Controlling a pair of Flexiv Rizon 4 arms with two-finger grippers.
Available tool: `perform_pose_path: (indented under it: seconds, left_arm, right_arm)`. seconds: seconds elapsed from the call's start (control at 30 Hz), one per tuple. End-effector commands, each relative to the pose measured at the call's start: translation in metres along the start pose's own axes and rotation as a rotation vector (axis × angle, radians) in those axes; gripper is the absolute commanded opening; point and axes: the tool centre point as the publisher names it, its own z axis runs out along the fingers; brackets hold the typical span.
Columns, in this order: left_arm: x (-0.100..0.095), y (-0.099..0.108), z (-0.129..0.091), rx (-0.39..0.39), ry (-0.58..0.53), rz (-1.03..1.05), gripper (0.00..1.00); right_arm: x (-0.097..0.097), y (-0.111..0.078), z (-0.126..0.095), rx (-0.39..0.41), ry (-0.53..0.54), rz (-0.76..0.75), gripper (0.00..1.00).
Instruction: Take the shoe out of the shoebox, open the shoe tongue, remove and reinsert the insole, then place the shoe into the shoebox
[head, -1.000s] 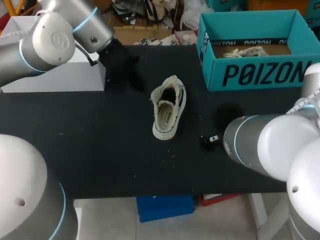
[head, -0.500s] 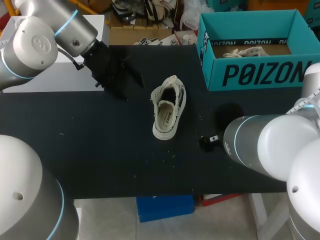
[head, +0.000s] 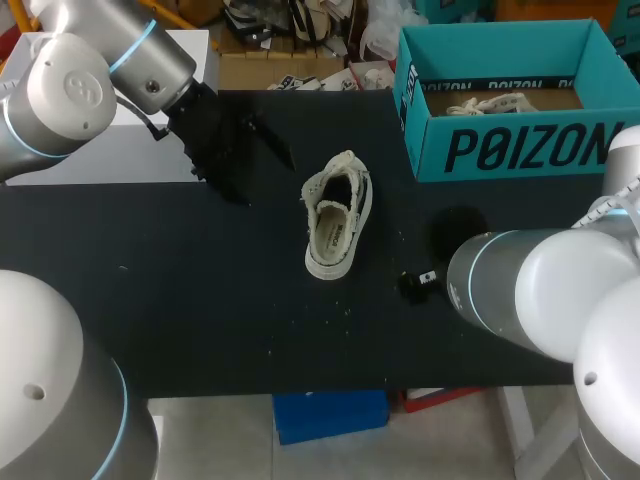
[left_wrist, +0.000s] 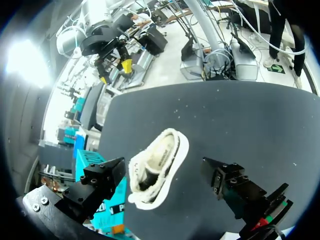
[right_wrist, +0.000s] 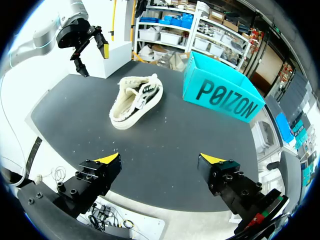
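From above, you see the shoe (head: 338, 215) lying on the dark surface (head: 200, 300), out of the shoebox (head: 520, 150), which stands behind the shoe and to its right. Your left tool (head: 268, 182) hangs left of the shoe, apart from it.

In the left wrist view, its fingers are spread wide with nothing in them. The shoe is ahead between them, untouched.

In the right wrist view, your right tool (right_wrist: 160, 159) is likewise wide open and empty. It is well short of the shoe, and the shoebox sits just beside the shoe.
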Motion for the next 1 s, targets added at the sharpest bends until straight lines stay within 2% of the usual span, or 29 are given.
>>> perform_pose_path:
  seconds: [0.03,0.27,0.47,0.5,0.6,0.7,0.93,1.0]
  left_arm:
    - [0.000,-0.001,0.000,-0.003,0.002,0.001,1.00]
    - [0.000,-0.001,0.000,-0.003,0.002,0.001,1.00]
    - [0.023,0.016,-0.006,0.091,0.027,-0.141,1.00]
    - [0.027,0.017,-0.005,0.126,0.003,-0.143,1.00]
    - [0.038,0.015,-0.002,0.110,-0.023,-0.204,1.00]
    - [0.048,0.013,-0.006,0.137,-0.130,-0.345,1.00]
    - [0.070,0.003,-0.010,0.090,-0.220,-0.624,1.00]
    - [0.073,0.001,-0.018,0.068,-0.260,-0.678,1.00]
  right_arm:
    - [0.003,0.000,0.001,-0.001,-0.005,0.002,1.00]
    - [0.003,0.000,0.001,-0.001,-0.005,0.002,1.00]
    - [0.003,0.000,0.001,-0.001,-0.005,0.002,1.00]
    - [0.003,0.000,0.001,-0.001,-0.005,0.002,1.00]
    - [0.003,0.000,0.001,-0.001,-0.005,0.002,1.00]
    - [0.003,0.000,0.001,-0.001,-0.005,0.002,1.00]
    - [0.003,0.000,0.001,-0.001,-0.005,0.002,1.00]
    - [0.003,0.000,0.001,-0.001,-0.005,0.002,1.00]
